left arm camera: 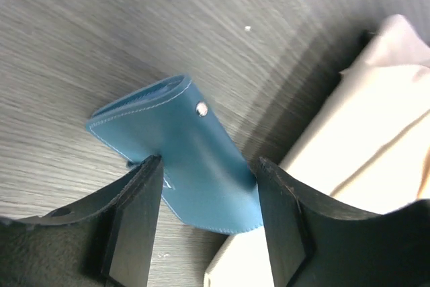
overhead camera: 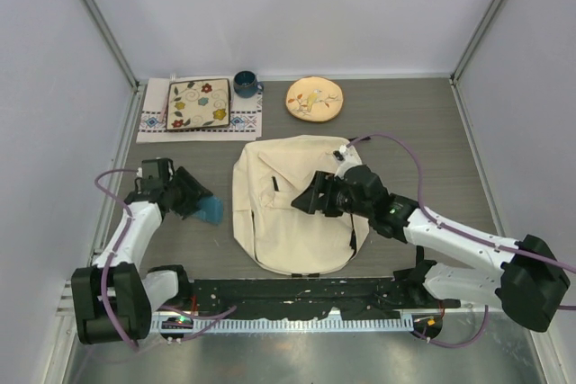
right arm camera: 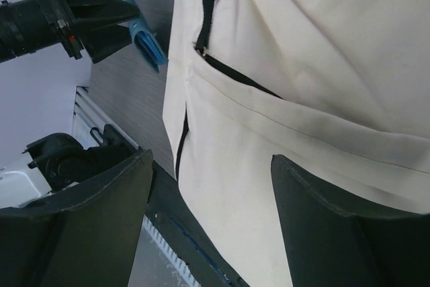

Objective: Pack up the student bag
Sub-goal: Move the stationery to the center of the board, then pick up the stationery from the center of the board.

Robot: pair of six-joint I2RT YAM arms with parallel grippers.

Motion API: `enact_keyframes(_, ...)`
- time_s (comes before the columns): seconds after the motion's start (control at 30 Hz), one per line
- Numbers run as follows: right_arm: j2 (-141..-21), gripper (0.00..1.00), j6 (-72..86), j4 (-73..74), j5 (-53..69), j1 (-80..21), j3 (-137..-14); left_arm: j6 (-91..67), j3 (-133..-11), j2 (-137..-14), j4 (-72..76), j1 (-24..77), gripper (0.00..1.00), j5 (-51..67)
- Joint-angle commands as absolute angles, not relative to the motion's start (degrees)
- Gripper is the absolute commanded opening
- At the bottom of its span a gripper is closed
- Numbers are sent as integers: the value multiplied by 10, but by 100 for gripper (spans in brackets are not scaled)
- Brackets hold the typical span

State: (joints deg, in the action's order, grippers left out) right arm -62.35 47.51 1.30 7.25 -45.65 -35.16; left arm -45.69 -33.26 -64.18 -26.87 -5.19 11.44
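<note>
Cream fabric student bag [overhead camera: 288, 209] with black straps lies flat at the centre of the grey desk [overhead camera: 405, 132]. Left hand [left arm camera: 208, 166] clasps a blue leather wallet [left arm camera: 195, 152] just beside it. Right hand [right arm camera: 211, 159] stands wide and empty over the bag's pocket.

No writing, label, brand mark or number can be read in any view. The student bag [overhead camera: 292, 213] shows only plain cream fabric with black zipper trim. The blue wallet [left arm camera: 185, 146] shows only pale stitching and a small metal snap, no lettering.
</note>
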Motion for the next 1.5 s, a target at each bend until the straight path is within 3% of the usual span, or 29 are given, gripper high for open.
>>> enact_keyframes(0.0,-641,76,488,-66,88,-480,-376,-440,-330,-593,-224,-50,61,170)
enact_keyframes(0.27,-684,76,501,-98,93,-509,-381,-432,-329,-598,-225,-50,59,192)
enact_keyframes(0.5,-694,76,480,-84,81,-534,-405,-434,-340,-601,-259,-49,85,126)
enact_keyframes(0.53,-700,76,475,-70,78,-536,-418,-436,-341,-598,-264,-50,95,112)
enact_keyframes(0.57,-704,76,471,-64,74,-538,-424,-437,-342,-593,-268,-50,97,83)
enact_keyframes(0.9,-715,76,488,-73,69,-544,-411,-408,-352,-651,-236,-50,100,24)
enact_keyframes(1.17,-708,76,490,-57,50,-543,-403,-413,-327,-686,-152,-50,87,76)
enact_keyframes(1.47,-712,76,497,-52,40,-543,-397,-423,-294,-673,-134,-50,57,65)
